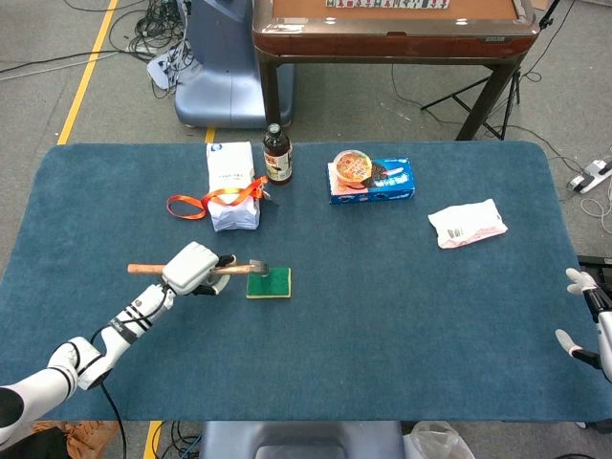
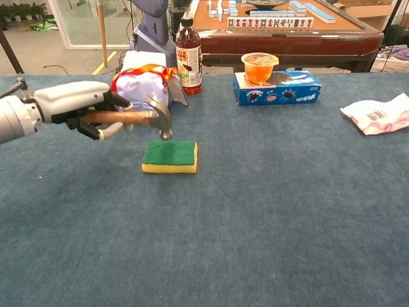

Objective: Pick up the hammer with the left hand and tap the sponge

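Note:
My left hand (image 1: 191, 269) (image 2: 80, 109) grips the wooden handle of the hammer (image 1: 239, 268) (image 2: 137, 117), which lies about level. Its metal head (image 2: 161, 119) points down just above the left end of the sponge (image 1: 271, 282) (image 2: 170, 155), a green-topped yellow pad lying flat on the blue table. Whether the head touches the sponge I cannot tell. My right hand (image 1: 588, 320) shows only at the far right edge of the head view, fingers spread, holding nothing.
Behind the sponge stand a white packet with an orange ribbon (image 1: 232, 187) (image 2: 143, 83), a dark bottle (image 1: 277, 155) (image 2: 188, 48), and a blue box with an orange cup on it (image 1: 373, 178) (image 2: 277, 86). A white bag (image 1: 467, 224) (image 2: 377, 114) lies right.

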